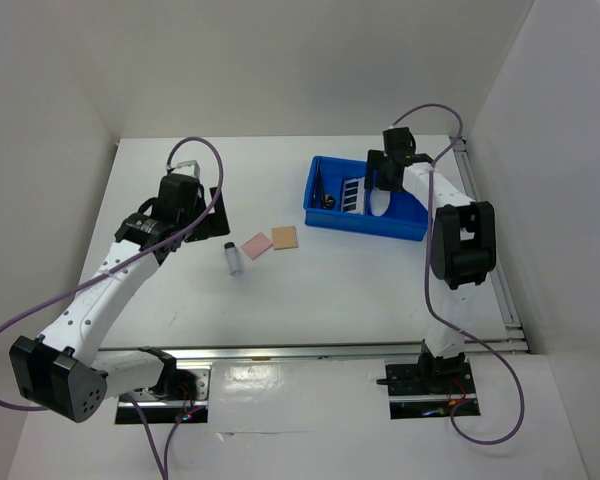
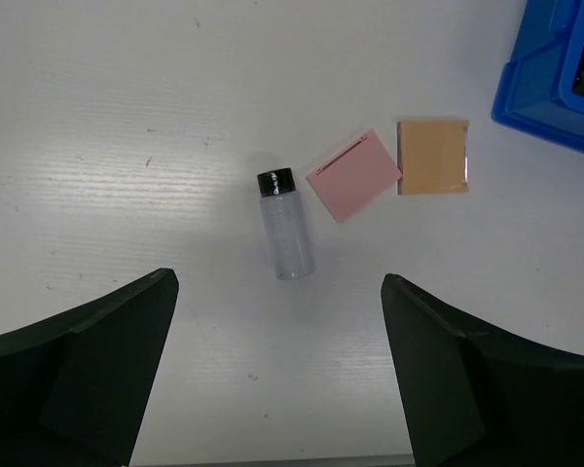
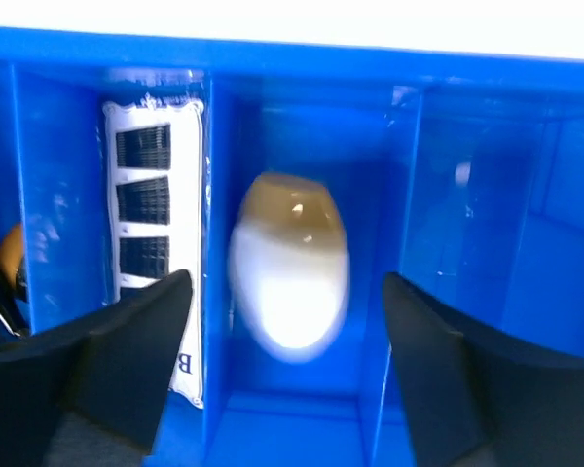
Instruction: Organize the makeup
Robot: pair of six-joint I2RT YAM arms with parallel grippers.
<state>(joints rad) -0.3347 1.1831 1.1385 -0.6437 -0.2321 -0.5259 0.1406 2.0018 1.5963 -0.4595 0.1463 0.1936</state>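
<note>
Two squares mid-table, pink pad (image 2: 353, 176) just beside tan pad (image 2: 432, 156); clear black-capped vial (image 2: 286, 226) lying near; white tan-tipped oval sponge (image 3: 290, 277) in blue tray (image 3: 273, 58); left fingers (image 2: 88, 370), right fingers (image 3: 107, 360) wide, empty.

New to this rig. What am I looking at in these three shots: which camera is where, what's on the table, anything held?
Two white robot arms are bolted at the near edge of a table. The wide shot comes from a fixed camera above and behind them. The other two come from a camera on each wrist, so the dark shapes at the bottom are that arm's own fingers. The left gripper is open over a clear vial, with a pink pad and a tan pad beside it. The right gripper, also open, looks into a blue tray: a white sponge in one compartment, an eyeshadow palette in the next, brushes leftmost. Nothing is held.
</note>
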